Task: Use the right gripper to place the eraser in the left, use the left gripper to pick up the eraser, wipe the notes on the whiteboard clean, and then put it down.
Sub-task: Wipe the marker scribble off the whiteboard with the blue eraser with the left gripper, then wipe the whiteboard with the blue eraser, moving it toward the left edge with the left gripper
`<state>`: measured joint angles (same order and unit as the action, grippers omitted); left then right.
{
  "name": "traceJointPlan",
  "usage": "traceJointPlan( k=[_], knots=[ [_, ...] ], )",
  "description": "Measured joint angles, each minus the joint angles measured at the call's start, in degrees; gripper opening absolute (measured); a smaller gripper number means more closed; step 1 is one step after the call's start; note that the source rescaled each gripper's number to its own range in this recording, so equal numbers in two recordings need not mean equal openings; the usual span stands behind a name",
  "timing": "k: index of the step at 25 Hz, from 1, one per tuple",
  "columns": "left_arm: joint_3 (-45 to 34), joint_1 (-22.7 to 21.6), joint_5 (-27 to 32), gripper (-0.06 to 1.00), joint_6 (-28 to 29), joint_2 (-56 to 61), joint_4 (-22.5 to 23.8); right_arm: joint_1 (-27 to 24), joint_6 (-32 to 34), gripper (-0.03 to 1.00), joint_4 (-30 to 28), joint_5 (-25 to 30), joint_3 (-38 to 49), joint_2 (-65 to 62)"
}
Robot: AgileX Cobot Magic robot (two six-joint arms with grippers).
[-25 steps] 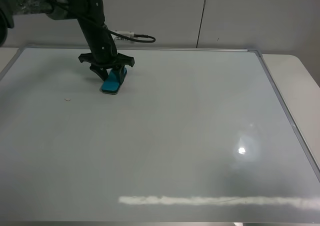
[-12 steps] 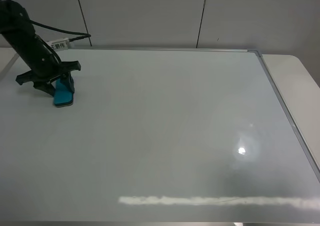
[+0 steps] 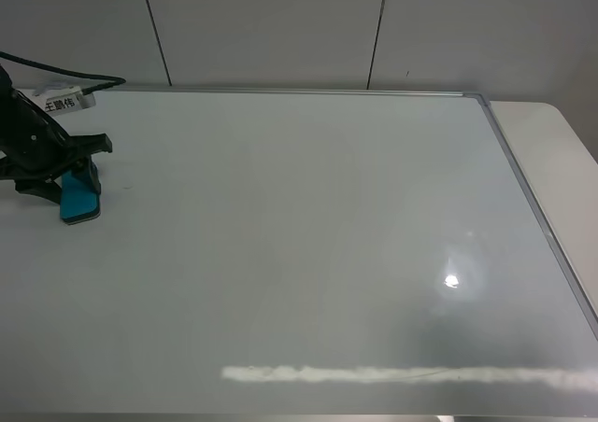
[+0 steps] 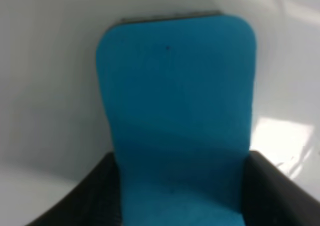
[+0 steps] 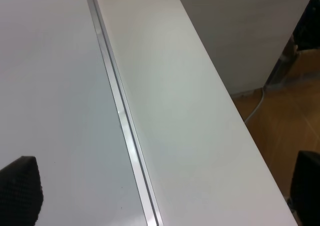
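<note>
Gripping the eraser (image 3: 80,194) between closed jaws, the left tool (image 3: 58,181) is seen at the far left of the whiteboard (image 3: 308,235), with the felt edge pressed to the surface. The eraser's long axis is tilted steeply, running from the jaws down to the board. No notes can be made out. The right tool (image 5: 165,186) is held wide open beside the board's right frame, well apart, over the counter (image 5: 175,111).

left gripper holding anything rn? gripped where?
Yes: the left gripper is shut on the teal eraser, its fingers clamping the long sides at one end. The right gripper is open and empty.
</note>
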<state>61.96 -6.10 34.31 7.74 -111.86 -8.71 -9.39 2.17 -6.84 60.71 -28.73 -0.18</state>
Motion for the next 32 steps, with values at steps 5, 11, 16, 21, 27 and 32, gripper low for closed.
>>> traceJointPlan(
  k=[5,11,16,21,27,32],
  knots=[
    [-0.4,6.0,-0.3,0.02,0.0,0.1,2.3,0.0,0.0,1.0,0.0,0.0,0.0,0.0],
    [0.7,15.6,0.9,0.02,0.0,-0.2,2.4,0.0,0.0,1.0,0.0,0.0,0.0,0.0],
    [2.9,22.5,4.8,0.02,-0.3,-1.0,2.3,0.0,0.0,1.0,0.0,0.0,0.0,0.0],
    [4.9,25.5,11.5,0.02,-1.3,1.0,2.0,0.0,0.0,1.0,0.0,0.0,0.0,0.0],
    [5.4,25.9,16.3,0.02,0.0,12.3,1.8,0.0,0.0,1.0,0.0,0.0,0.0,0.0],
    [5.4,24.6,20.2,0.02,1.7,18.5,1.5,0.0,0.0,1.0,0.0,0.0,0.0,0.0]
  ],
)
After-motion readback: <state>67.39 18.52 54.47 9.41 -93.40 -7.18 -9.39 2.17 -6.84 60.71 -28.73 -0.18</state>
